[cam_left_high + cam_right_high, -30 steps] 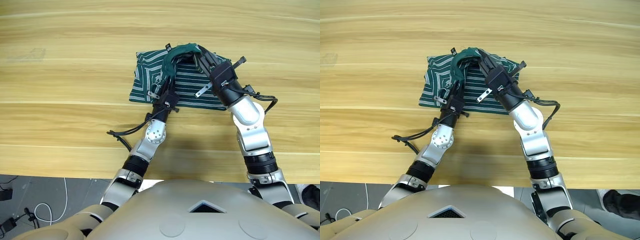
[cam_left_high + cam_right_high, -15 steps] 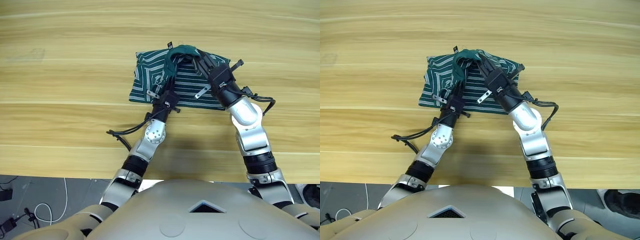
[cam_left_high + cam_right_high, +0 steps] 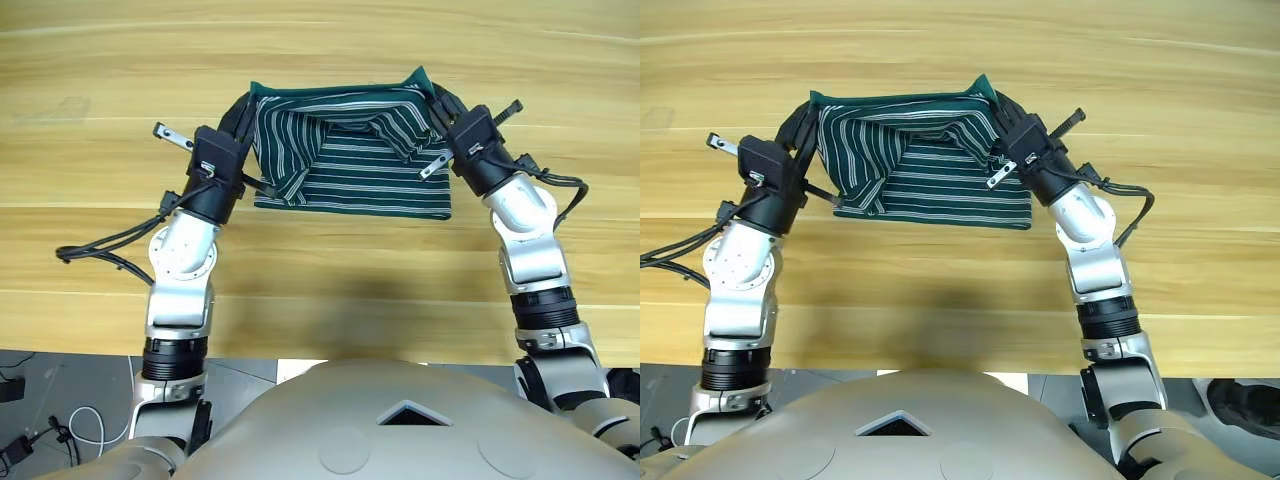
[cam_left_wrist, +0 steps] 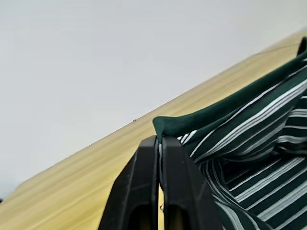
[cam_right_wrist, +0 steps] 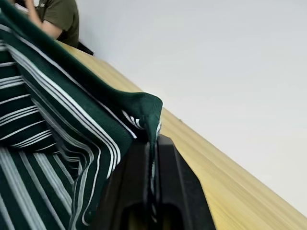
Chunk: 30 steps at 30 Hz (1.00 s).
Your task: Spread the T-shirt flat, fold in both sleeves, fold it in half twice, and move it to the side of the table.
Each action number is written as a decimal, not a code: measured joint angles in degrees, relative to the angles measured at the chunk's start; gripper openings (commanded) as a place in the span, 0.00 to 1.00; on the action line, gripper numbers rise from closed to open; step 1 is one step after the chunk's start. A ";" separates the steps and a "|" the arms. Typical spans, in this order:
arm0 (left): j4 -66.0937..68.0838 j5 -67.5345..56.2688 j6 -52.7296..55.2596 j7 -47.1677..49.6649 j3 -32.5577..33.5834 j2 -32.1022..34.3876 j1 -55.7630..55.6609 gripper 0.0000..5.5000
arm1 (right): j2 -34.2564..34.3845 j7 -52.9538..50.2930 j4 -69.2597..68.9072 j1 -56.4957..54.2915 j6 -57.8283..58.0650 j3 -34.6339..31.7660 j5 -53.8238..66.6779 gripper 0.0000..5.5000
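The left gripper [image 4: 159,142] is clenched on a corner of the T-shirt [image 3: 350,165], its two black fingers pressed together with a fold of dark green edge nipped between them. The right gripper [image 5: 152,143] is likewise clamped on the opposite corner, a peak of fabric standing up just above its tips.

Half a second ago both grippers sat close together over the middle of the shirt, the right one pinching one bunched loop of green edge, the left one not quite shut. Now the arms have swung wide apart, left to the left and right to the right, and that loop has been drawn out into a straight, taut band running between the two grippers. The far part of the shirt has come up off the table [image 3: 100,60] with it, while the near part lies on the wood, with a loose flap sagging below the left corner.

This reads as the spreading step, not yet finished: the edge is now stretched to its width, so the cloth looks ready to be laid out flat, and the sleeves and both half-folds remain to be done.

The shirt sits at the middle of the table, between the two arms. Its long axis runs left to right across the robot's front, with the stripes following it. The held edge faces away from the robot and the resting edge faces toward it. Which end carries the collar cannot be told.
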 measured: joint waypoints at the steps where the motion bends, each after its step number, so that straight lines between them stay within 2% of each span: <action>1: -1.28 -1.23 1.77 -1.60 0.39 1.12 0.00 0.00 | -0.80 2.01 -1.00 -0.09 0.51 -0.50 2.07 0.00; 5: -5.36 -5.70 9.59 -9.28 2.39 7.12 -1.75 0.00 | -5.16 11.93 -6.44 -1.75 8.06 -5.18 15.44 0.00; 10: -9.35 -14.95 21.99 -21.87 3.22 17.28 -16.00 0.00 | -13.72 19.87 -10.88 -8.99 18.49 -11.97 25.88 0.00; 13: -6.52 -19.37 28.69 -26.27 5.22 22.17 -26.47 0.00 | -18.23 23.12 -12.05 -14.10 23.94 -14.02 28.84 0.00; 19: -3.40 -26.23 31.01 -38.90 6.21 28.73 -39.30 0.00 | -25.77 33.01 -13.85 -18.42 26.16 -14.03 29.46 0.00; 22: 1.68 -26.02 30.75 -43.96 2.84 29.91 -46.86 0.00 | -27.12 35.96 -9.92 -23.72 26.08 -12.52 28.09 0.00; 24: 10.66 -21.71 27.82 -45.81 -1.18 29.31 -53.14 0.00 | -26.34 35.40 -0.11 -31.35 23.52 -10.00 23.51 0.00; 27: 25.11 -15.14 21.60 -45.42 -6.25 24.96 -59.46 0.00 | -21.98 29.79 16.35 -42.08 18.86 -7.13 16.93 0.00; 30: 44.25 -7.32 13.82 -38.69 -11.37 17.44 -68.01 0.00 | -15.53 19.97 34.57 -51.91 13.50 -4.19 11.34 0.00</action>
